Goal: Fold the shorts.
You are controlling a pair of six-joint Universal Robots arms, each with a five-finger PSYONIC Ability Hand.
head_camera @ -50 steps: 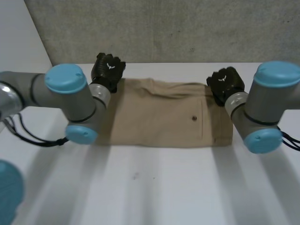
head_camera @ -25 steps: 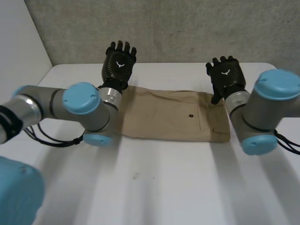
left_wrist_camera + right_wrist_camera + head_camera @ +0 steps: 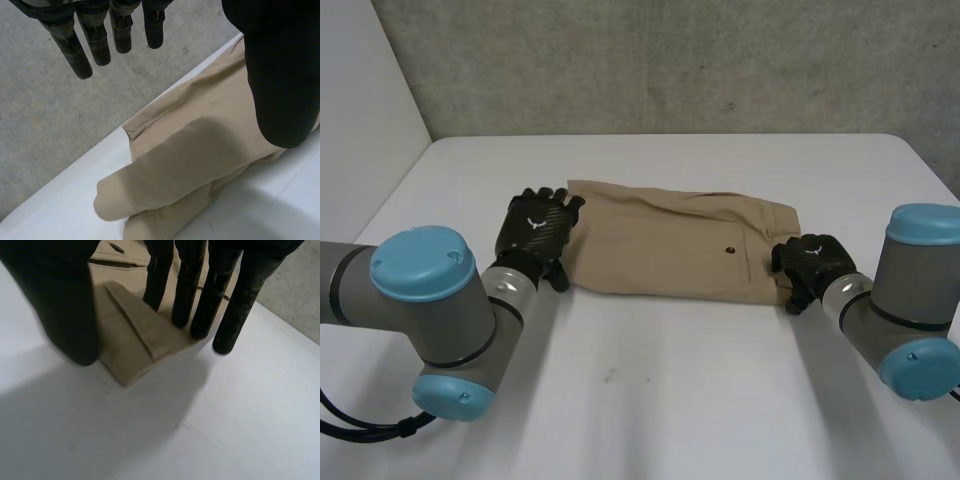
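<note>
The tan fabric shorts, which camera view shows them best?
The head view: the tan fabric shorts lie nearly whole on the white table, between the black left hand and black right hand. The left wrist view gives one end with bulging folds beneath that hand's thumb; the right wrist view gives a corner at that hand's fingertips.

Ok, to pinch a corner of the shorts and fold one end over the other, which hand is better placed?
Probably the right hand: its open fingers and thumb straddle the near corner of the shorts. The left hand hangs open at the other end.
</note>
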